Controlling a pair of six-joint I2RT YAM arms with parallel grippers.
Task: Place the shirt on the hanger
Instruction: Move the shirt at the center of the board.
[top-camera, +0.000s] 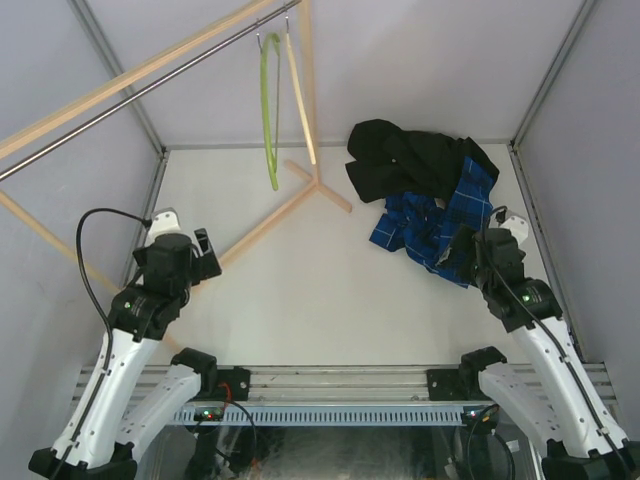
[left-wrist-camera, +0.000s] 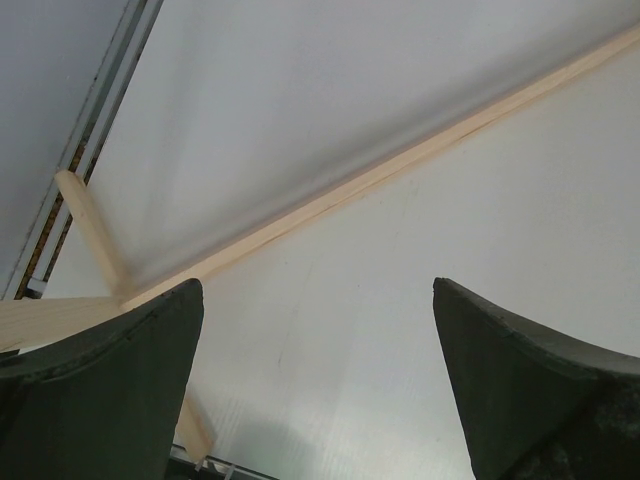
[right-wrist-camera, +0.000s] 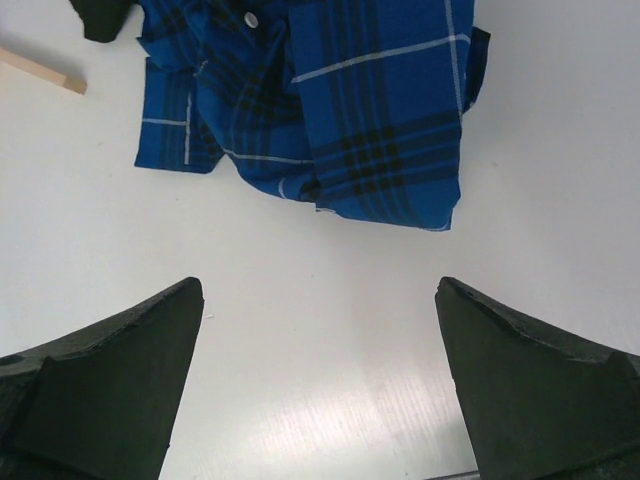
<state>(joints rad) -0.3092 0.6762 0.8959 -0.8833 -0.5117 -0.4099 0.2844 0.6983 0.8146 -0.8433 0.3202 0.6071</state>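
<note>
The blue plaid shirt (top-camera: 432, 222) lies crumpled on the white table at the back right, partly under a plain black garment (top-camera: 410, 158). It fills the top of the right wrist view (right-wrist-camera: 330, 110). The lime-green hanger (top-camera: 268, 105) hangs by its silver hook from the rail at the back left. My right gripper (top-camera: 462, 252) is open and empty high above the shirt's near edge. My left gripper (top-camera: 203, 248) is open and empty at the left, over bare table beside a wooden bar (left-wrist-camera: 318, 285).
A pale wooden hanger (top-camera: 300, 95) hangs beside the green one. A wooden rack with a metal rail (top-camera: 150, 85) spans the back left; its floor bars (top-camera: 275, 215) cross the table, also seen in the left wrist view (left-wrist-camera: 400, 160). Grey walls enclose the table.
</note>
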